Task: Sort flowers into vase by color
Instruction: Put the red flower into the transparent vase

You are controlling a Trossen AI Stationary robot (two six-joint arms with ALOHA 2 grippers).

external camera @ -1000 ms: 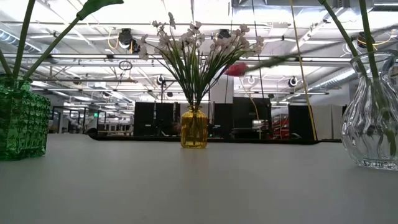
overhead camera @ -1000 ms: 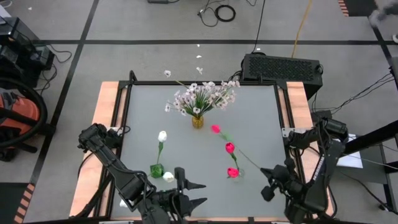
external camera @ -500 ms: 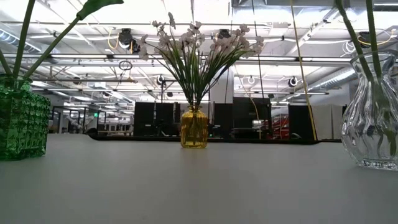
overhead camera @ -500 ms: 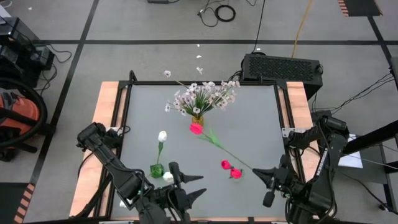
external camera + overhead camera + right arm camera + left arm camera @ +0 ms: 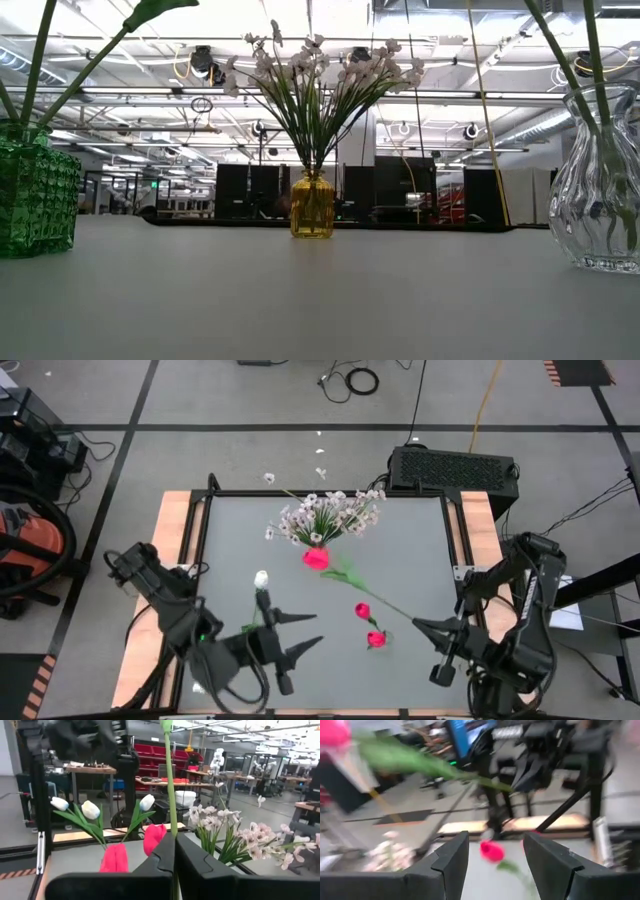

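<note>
Carrying pink-red tulip (image 5: 316,557) by its thin green stem (image 5: 170,780), right end effector (image 5: 432,628) clenched on it: keep stem vertical, lower into clear glass vase (image 5: 600,180) holding two pink tulips (image 5: 369,625); left end effector (image 5: 290,632) moves up, open, toward the held tulip.

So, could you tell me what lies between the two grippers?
Two pink tulips, shown in the high view, between the open left gripper and the right gripper, shut on a stem.
</note>
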